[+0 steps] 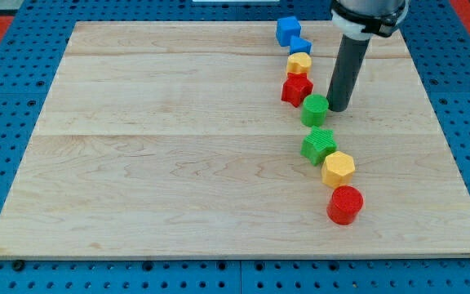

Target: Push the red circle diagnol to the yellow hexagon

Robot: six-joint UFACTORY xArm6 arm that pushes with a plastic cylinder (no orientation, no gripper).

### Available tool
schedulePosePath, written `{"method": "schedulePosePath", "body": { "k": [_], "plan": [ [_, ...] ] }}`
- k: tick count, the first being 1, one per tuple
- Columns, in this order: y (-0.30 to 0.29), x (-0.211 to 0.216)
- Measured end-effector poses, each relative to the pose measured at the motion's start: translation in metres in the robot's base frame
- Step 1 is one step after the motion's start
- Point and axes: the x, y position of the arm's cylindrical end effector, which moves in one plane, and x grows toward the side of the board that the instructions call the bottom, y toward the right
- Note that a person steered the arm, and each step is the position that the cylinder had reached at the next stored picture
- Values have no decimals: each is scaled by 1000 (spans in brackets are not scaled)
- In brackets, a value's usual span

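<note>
Near the bench's (pixel 178 163) lower right: red circle (pixel 345 204) upright, round, no long axis, touching yellow hexagon (pixel 339 168) diagonally above. Tip (pixel 337 109) beside green circle (pixel 315 109). No hand fitted.

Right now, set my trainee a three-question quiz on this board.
1. True or false: the red circle touches the yellow hexagon.
2. Which block is nearest my tip? A) blue cube B) green circle C) red star
3. Fill in: the green star lies toward the view's ____ from the green circle.

Key: 1 true; 2 B; 3 bottom.
</note>
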Motion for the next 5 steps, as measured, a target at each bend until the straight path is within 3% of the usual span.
{"method": "schedulePosePath", "body": {
  "k": [1, 2, 4, 5],
  "plan": [
    [-28, 9],
    [-2, 9],
    [135, 34],
    [145, 135]
  ]
}}
